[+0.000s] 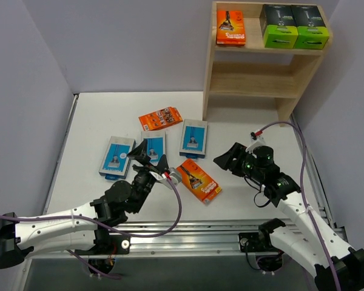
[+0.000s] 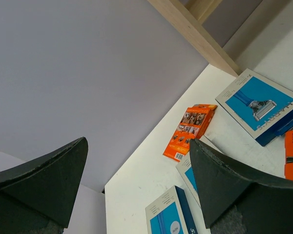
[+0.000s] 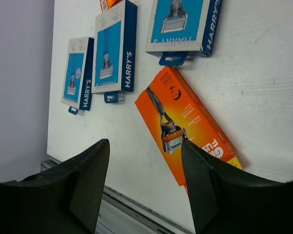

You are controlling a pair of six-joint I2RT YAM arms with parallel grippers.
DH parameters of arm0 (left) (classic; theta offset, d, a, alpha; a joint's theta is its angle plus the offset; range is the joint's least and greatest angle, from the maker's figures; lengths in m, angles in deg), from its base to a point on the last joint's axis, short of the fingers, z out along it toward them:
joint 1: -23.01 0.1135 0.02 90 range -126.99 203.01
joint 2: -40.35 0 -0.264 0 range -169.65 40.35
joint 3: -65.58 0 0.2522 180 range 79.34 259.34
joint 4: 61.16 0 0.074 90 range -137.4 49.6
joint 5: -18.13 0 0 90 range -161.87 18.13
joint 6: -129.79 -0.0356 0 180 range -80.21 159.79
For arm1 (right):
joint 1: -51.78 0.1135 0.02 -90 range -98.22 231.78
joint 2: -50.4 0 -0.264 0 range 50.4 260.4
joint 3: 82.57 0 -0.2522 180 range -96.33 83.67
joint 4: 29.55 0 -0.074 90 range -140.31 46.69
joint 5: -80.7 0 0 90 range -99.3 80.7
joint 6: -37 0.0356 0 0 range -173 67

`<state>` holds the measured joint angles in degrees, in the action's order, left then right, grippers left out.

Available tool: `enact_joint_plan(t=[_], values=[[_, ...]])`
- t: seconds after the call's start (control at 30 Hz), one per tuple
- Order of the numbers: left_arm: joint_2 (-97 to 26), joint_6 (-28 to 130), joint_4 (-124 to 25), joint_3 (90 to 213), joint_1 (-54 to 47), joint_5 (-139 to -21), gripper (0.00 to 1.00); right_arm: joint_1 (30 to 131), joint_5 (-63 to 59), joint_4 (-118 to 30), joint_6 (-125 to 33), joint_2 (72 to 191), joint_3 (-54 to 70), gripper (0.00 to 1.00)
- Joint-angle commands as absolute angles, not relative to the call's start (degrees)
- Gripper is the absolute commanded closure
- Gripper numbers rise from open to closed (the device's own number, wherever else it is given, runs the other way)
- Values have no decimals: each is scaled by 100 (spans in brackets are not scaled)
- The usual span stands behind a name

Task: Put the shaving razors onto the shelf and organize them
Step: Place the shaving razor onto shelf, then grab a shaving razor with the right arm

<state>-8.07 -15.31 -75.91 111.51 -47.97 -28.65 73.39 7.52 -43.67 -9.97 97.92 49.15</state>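
Five shaving razor packs lie flat on the matte white desk [image 1: 85, 121], and three more sit up on the shelf [image 1: 255, 79]. That's a boxy thing in plain pale wood with side panels, parked at the desk's far right corner. Its top tier holds a flat shelved orange pack [image 1: 230, 28] on the left. Beside it are two chunky black boxes [image 1: 278, 18] [image 1: 310, 18] with bright lime-green ends, side by side.

On the desk, three thick white-and-blue boxes with little hang tabs make a loose row mid-desk: left box [image 1: 117, 157], middle box [image 1: 153, 147], right box [image 1: 193, 138]. The far orange pack [image 1: 161, 118] lies just behind them. The near orange pack [image 1: 199, 180] lies skewed toward the near edge, between the two arms.

The left gripper [image 1: 150, 159] hovers over the middle box, its black wedge-shaped jaws spread wide and empty. The right gripper [image 1: 229, 159] hangs just right of the near orange pack, jaws apart, nothing between them.
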Motion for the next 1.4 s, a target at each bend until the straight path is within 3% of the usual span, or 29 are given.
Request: enact_joint_plan(t=[0.0, 0.27, 0.53, 1.37], values=[[-1009, -1278, -7738, 11520, -4660, -2828, 6, 7595, 354, -4630, -625, 9391, 5175, 44], [-1388, -1014, -7597, 11748, -4273, -2644, 6, 7982, 117, -4937, 34, 8618, 6020, 53], [-1765, -759, -7378, 11968, -3992, -2512, 6, 8026, 90, -4920, 264, 8335, 6626, 56], [-1986, -460, -6859, 12206, -3886, -2722, 6, 8052, -173, -2986, 510, 9856, 7479, 59]])
